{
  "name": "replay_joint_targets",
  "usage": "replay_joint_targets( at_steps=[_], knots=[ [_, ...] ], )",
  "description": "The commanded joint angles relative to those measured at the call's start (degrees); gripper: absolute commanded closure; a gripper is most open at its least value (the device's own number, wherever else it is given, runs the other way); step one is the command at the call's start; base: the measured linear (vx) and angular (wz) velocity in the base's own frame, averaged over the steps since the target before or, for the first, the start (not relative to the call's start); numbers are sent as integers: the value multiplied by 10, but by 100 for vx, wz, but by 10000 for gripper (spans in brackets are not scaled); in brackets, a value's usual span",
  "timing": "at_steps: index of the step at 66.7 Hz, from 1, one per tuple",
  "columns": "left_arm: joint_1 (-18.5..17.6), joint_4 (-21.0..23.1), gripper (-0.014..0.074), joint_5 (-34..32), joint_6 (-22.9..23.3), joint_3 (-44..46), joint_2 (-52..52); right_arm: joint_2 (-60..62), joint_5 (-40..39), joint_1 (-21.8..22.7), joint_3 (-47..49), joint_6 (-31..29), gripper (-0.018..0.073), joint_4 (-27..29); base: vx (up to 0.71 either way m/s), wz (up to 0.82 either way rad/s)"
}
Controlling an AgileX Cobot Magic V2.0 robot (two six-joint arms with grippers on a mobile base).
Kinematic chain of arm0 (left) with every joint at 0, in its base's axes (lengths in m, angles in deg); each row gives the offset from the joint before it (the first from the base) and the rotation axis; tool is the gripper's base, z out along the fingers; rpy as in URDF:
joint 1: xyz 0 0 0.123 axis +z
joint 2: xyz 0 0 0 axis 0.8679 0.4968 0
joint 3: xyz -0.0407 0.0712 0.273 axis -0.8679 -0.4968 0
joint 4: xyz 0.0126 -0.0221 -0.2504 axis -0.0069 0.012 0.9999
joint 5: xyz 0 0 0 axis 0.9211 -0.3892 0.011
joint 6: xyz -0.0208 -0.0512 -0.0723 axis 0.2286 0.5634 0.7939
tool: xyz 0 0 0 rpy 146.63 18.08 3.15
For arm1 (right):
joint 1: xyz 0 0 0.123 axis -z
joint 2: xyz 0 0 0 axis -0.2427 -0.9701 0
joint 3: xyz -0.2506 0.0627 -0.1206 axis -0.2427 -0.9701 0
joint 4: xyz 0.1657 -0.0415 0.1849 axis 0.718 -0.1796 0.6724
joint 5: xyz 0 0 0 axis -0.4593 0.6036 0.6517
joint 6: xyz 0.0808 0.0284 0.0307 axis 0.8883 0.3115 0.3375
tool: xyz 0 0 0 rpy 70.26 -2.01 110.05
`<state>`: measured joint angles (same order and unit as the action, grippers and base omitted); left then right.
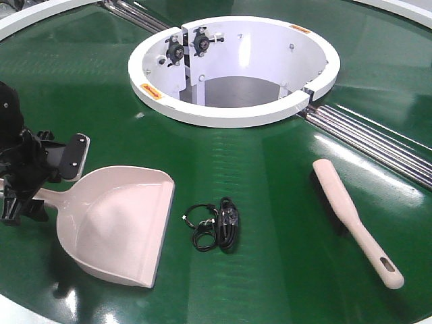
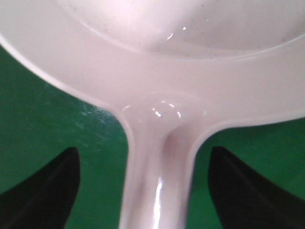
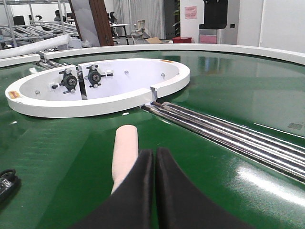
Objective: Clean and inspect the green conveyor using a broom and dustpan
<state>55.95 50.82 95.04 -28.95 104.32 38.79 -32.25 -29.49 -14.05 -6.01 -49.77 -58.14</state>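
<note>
The conveyor (image 1: 270,283) spans the view, its white hub (image 1: 229,116) at the far middle. The dustpan (image 1: 121,223) lies front left, mouth rightward, with the left gripper (image 2: 143,151) spread astride its handle, not touching. The broom (image 1: 351,216) lies front right, reaching out from under the right gripper (image 3: 153,155), itself pressed together on nothing, and a small black cable coil (image 1: 216,226) sits between dustpan and broom.

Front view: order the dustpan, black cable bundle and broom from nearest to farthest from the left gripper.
From the left gripper:
1. dustpan, left side, its handle right at the gripper.
2. black cable bundle, centre, just past the dustpan's mouth.
3. broom, far right.
</note>
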Motion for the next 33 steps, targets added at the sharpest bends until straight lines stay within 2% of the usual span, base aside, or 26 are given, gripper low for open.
replay_joint_targets(
  at_steps=[1,4,19,33],
  knots=[
    [-1,-5,176,-7,-2,16,-21,10,-43,3,-12,-3,569,-1,0,0],
    [-1,-8,221,-6,-2,16,-21,10,-43,3,-12,-3,569,-1,0,0],
    [-1,-9,602,12,-2,16,-20,10,-43,3,-12,-3,569,-1,0,0],
    [-1,-9,604,29,-1,16,-34,10,-44,3,-12,-3,569,-1,0,0]
  ],
)
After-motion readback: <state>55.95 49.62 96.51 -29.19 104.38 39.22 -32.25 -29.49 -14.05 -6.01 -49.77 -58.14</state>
